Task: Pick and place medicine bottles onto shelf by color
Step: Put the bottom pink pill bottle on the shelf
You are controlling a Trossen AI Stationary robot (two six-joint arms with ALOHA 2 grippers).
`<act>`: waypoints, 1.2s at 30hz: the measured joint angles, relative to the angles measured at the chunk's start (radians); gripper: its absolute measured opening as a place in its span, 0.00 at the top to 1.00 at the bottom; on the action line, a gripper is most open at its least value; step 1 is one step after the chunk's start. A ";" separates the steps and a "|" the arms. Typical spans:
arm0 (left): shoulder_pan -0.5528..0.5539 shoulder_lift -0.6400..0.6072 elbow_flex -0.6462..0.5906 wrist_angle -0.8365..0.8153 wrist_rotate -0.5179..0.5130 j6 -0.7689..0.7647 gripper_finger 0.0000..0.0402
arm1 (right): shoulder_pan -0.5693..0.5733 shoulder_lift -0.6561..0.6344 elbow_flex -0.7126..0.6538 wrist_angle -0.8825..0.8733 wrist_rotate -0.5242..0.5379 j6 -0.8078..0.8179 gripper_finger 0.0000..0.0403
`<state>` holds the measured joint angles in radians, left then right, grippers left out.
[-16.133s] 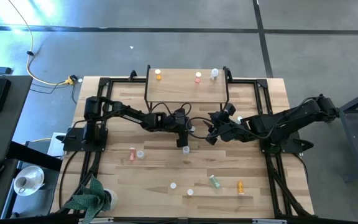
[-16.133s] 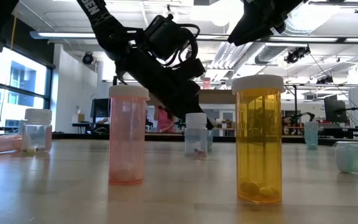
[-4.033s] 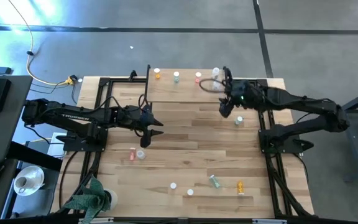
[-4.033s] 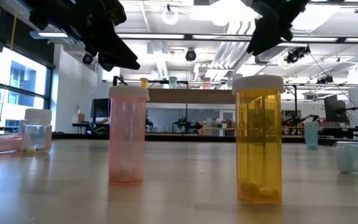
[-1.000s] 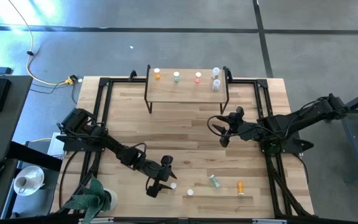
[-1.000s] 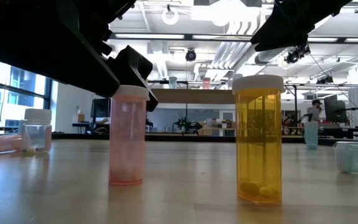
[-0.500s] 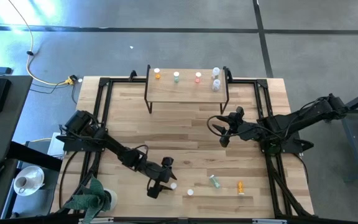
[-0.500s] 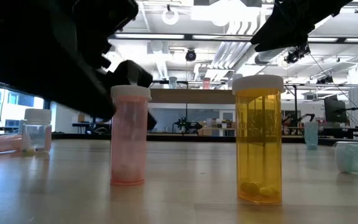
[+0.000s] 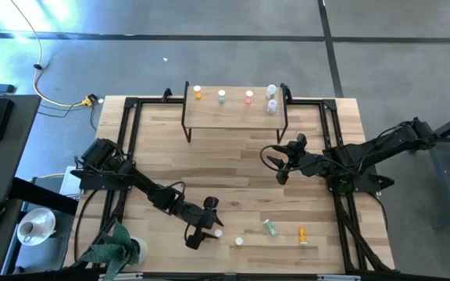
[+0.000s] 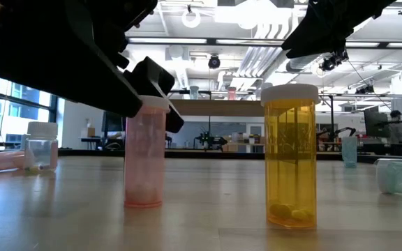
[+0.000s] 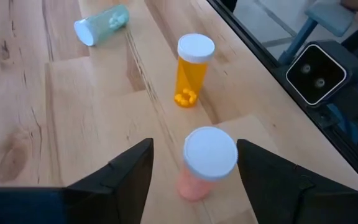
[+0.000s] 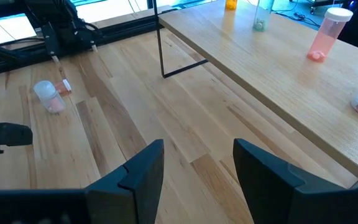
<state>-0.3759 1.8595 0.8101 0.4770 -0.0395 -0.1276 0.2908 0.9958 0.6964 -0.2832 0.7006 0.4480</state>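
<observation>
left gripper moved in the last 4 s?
Yes. The left gripper went from near the small raised wooden shelf to the table's near edge, now straddling an upright pink white-capped bottle.

The light wooden tabletop [image 9: 233, 164] fills the middle of the high view, with the small shelf [image 9: 234, 111] standing at its upper centre; along the shelf's upper edge stand an orange bottle [image 9: 198, 93], a green bottle [image 9: 222, 97], a pink bottle [image 9: 248, 97] and two clear bottles [image 9: 271, 99] at upper right. On the tabletop's lower part lie or stand a white-capped pink bottle [image 9: 218, 232], another white cap [image 9: 238, 242], a green bottle on its side [image 9: 269, 227] and an orange bottle [image 9: 301, 232] on its side.
</observation>
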 joint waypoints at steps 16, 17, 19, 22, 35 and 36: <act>0.006 0.000 0.000 0.002 0.001 0.034 0.73 | 0.000 0.000 0.000 -0.018 0.000 0.027 0.54; 0.009 0.000 0.000 0.005 0.002 0.034 0.73 | 0.000 0.000 0.000 -0.018 0.000 0.030 0.54; 0.016 -0.005 -0.001 0.006 0.005 0.034 0.74 | 0.000 0.000 0.000 -0.020 0.000 0.044 0.54; 0.039 -0.030 -0.002 -0.001 0.006 0.044 0.72 | 0.000 0.000 -0.005 -0.012 0.000 0.049 0.54; 0.314 -0.320 0.025 -0.153 0.026 0.199 0.71 | 0.000 0.000 -0.018 0.019 0.009 0.043 0.54; 0.343 -0.336 0.042 -0.170 0.036 0.209 0.71 | 0.000 0.000 -0.018 0.019 0.010 0.042 0.54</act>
<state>-0.0326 1.5234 0.8521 0.3065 -0.0037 0.0812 0.2905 0.9958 0.6788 -0.2644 0.7106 0.4898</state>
